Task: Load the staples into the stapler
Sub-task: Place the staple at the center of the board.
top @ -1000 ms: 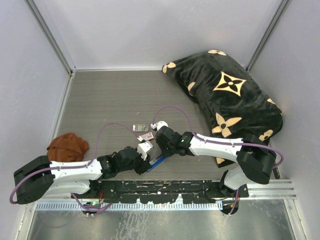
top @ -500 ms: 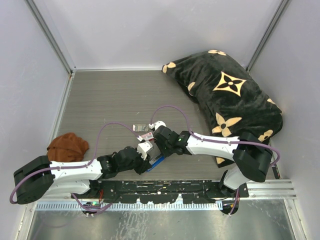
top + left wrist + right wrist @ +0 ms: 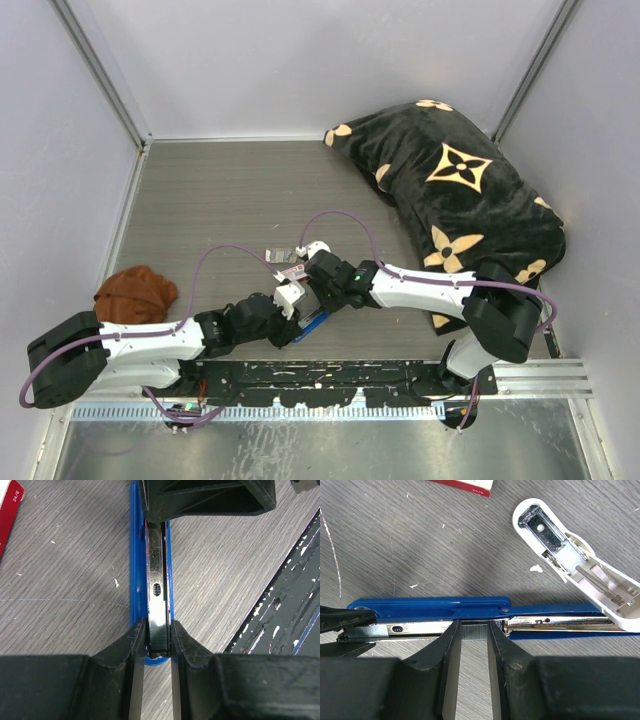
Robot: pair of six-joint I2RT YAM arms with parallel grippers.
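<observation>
Leftward is where the right arm (image 3: pixel 430 285) has crept since a second ago, bringing its wrist closer over the stapler. The left arm (image 3: pixel 150 340) looks unchanged.

Both arms meet low over the desk (image 3: pixel 220 200), close to its near edge and a little left of the middle. The stapler (image 3: pixel 312 322) lies there opened out, its silver channel facing up.

The left tool (image 3: pixel 159 630) is closed narrowly on one end of that channel, pinning the stapler to the desk. The right tool (image 3: pixel 474 625) is also nearly closed. Its fingers flank the staples (image 3: pixel 475 632), which sit in line with the channel about midway along it, and I judge it is gripping them.

A white oblong piece (image 3: pixel 570 555) lies just beyond the far end of the stapler, and a red-and-white box (image 3: pixel 465 484) sits further toward the far edge.

I take the step in hand to be seating the strip. To do it well:
- I keep the left tool clamped so the stapler cannot slide.
- I hold the strip parallel to the channel.
- I press it straight down until it lies flat.
- Only then do I ease the right tool open.
- Any tilt could jam or snap the strip.
</observation>
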